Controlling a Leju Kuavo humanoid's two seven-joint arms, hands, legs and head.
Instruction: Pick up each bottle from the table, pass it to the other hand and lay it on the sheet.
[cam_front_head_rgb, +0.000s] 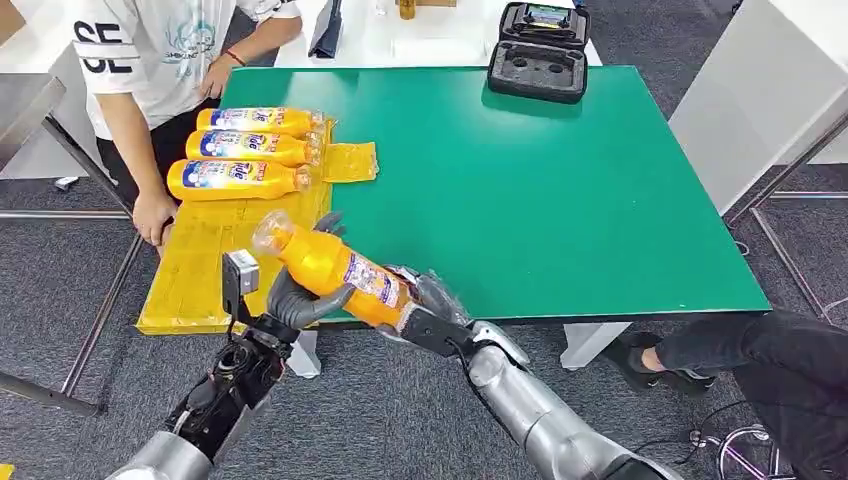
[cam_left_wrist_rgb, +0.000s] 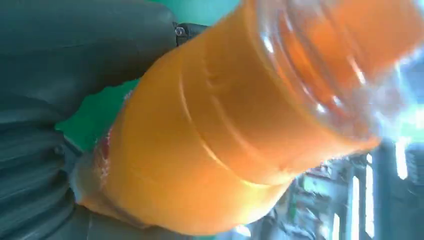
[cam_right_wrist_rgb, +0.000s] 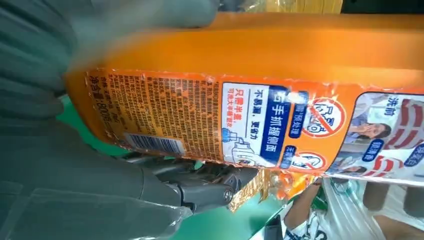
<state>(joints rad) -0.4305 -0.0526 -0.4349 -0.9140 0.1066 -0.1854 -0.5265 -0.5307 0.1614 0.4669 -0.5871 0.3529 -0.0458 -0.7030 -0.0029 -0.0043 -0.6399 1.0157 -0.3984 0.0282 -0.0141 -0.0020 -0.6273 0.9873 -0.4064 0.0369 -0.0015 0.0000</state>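
A: Both hands on one orange bottle (cam_front_head_rgb: 330, 268) right now. Right hand (cam_front_head_rgb: 425, 305) grips the base, left hand (cam_front_head_rgb: 300, 300) wraps the middle, cap aimed at 10 o'clock.

B: Where's that?

A: Above the green table's (cam_front_head_rgb: 560, 190) near edge. Three bottles (cam_front_head_rgb: 245, 150) lie on the yellow sheet (cam_front_head_rgb: 200, 270) at 11 o'clock.

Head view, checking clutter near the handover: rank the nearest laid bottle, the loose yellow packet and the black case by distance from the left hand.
1. Nearest laid bottle, on the yellow sheet ahead of the left hand.
2. Yellow packet, beside the sheet.
3. Black case, table's far edge.
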